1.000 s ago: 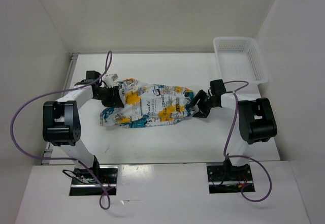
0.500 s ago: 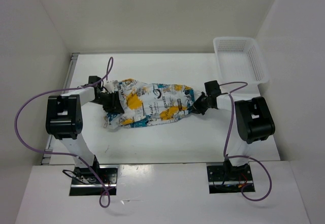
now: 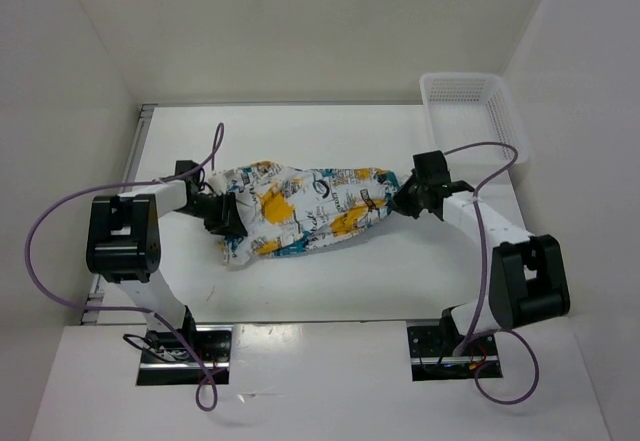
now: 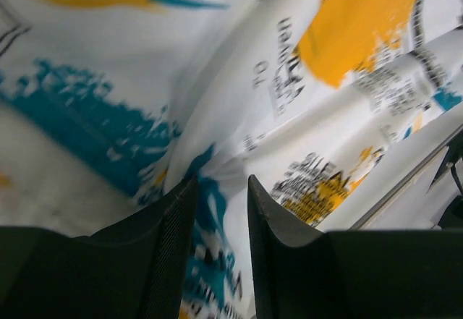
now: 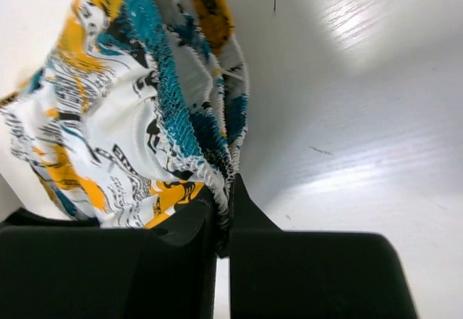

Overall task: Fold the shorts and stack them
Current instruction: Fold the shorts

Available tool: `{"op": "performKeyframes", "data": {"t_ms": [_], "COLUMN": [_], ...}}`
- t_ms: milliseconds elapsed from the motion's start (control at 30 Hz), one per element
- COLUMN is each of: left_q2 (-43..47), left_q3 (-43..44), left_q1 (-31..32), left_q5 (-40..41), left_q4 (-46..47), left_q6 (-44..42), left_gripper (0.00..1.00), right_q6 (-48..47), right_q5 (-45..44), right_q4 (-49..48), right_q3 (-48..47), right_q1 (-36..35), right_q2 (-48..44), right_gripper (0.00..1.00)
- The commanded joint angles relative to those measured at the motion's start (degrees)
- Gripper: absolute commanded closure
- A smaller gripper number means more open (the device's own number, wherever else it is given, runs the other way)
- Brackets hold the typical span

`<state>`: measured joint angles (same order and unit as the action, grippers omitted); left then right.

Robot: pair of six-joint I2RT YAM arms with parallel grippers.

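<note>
Cloth shorts [image 3: 310, 211], both ends half-hidden

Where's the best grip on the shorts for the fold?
By the two short ends, one gripper from each side, low over the table. The shorts run left to right; the right end is a gathered elastic band, bunched thick enough to pinch, where the right gripper is shut. The left gripper is part open over the other end.

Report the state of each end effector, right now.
Left end effector: part open, over a fold of the shorts.
Right end effector: closed, pinching the shorts at their gathered edge.
</note>
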<state>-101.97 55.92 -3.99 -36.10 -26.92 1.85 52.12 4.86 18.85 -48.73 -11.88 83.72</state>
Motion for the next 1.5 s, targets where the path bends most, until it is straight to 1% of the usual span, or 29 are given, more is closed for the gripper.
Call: {"op": "performKeyframes", "data": {"t_ms": [0, 100, 267, 367, 433, 567, 667, 767, 800, 900, 933, 1000, 1033, 1100, 1133, 1167, 1333, 1467], "left_q2": [3.34, 5.11, 5.64, 5.65, 5.65, 1.79, -2.25, -3.58, -3.58, -4.11, -4.72, -4.73, -4.73, -4.73, -4.73, -4.73, -4.73, -4.73], "left_q3": [-4.5, -4.5, 2.15, 3.66, 4.81, 5.34, 6.56, 6.57, 6.57, 6.05, 6.04, 5.52, 5.51, 4.99, 4.99, 4.47, 4.46, 4.46], "left_q1": [0.9, 1.79, 1.79, 0.04, -0.49, -0.49, -0.49, -1.11, -1.11, -1.11, -1.11, -1.11, -1.11, -1.11, -1.11, -1.11, -1.11, -1.64], "left_q5": [4.54, 3.14, 2.61, 0.15, 0.15, 0.85, 2.43, 4.02, 4.02, 4.02, 4.02, 4.02, 4.02, 4.02, 4.02, 4.02, 3.49, 3.49], "left_q4": [-4.9, -5.42, -7.27, -6.49, -5.08, -0.17, -0.15, 0.46, 0.46, 1.6, 1.6, 1.6, 1.6, 1.6, 2.13, 2.13, 2.13, 1.61], "left_q6": [-1.85, -1.85, -1.85, -1.85, -1.85, -1.85, -1.85, -1.85, -1.85, -1.85, -1.85, -1.85, -1.85, -1.85, -1.85, -1.85, -1.85, -1.85], "left_gripper": [0.58, 0.58, 0.58, 0.58, 0.58, 0.58, 0.59, 0.6, 0.6, 0.6, 0.6, 0.6, 0.6, 0.6, 0.6, 0.6, 0.61, 0.61], "right_q6": [-5.09, -9.13, -13.62, -14.15, -14.68, -16.87, -18.28, -20.47, -20.48, -22.06, -22.84, -23.55, -24.16, -24.78, -25.31, -25.31, -26.98, -27.6], "right_q5": [-9.34, -9.87, -12.77, -12.77, -12.77, -14.17, -15.32, -16.72, -17.6, -19.19, -19.71, -19.72, -19.72, -19.72, -19.72, -19.72, -17.96, -17.44], "right_q4": [6.09, 7.95, 11.47, 12.26, 12.26, 12.26, 13.49, 14.63, 14.63, 15.77, 15.78, 16.3, 16.3, 16.83, 16.83, 17.53, 19.55, 21.83], "right_q3": [-4.25, -8.65, -17.61, -18.24, -18.24, -20.17, -23.42, -27.81, -29.04, -36.23, -37.74, -42.47, -44.07, -48.88, -50.4, -53.46, -62.69, -67.89], "right_q1": [0.37, -0.68, -6.3, -6.93, -7.54, -9.65, -12.2, -15.36, -17.8, -22.12, -24.92, -28.01, -31.07, -33.98, -36.52, -37.77, -44.35, -47.62], "right_q2": [-6.28, -7.43, -3.58, -2.86, -2.86, -1.81, 0.03, 2.49, 3.28, 7.06, 9.42, 11.89, 14.6, 17.42, 20.31, 21.91, 31.74, 36.42], "right_gripper": [1.0, 1.0, 1.0, 1.0, 1.0, 1.0, 1.0, 1.0, 1.0, 1.0, 1.0, 1.0, 1.0, 1.0, 1.0, 1.0, 1.0, 1.0]}}
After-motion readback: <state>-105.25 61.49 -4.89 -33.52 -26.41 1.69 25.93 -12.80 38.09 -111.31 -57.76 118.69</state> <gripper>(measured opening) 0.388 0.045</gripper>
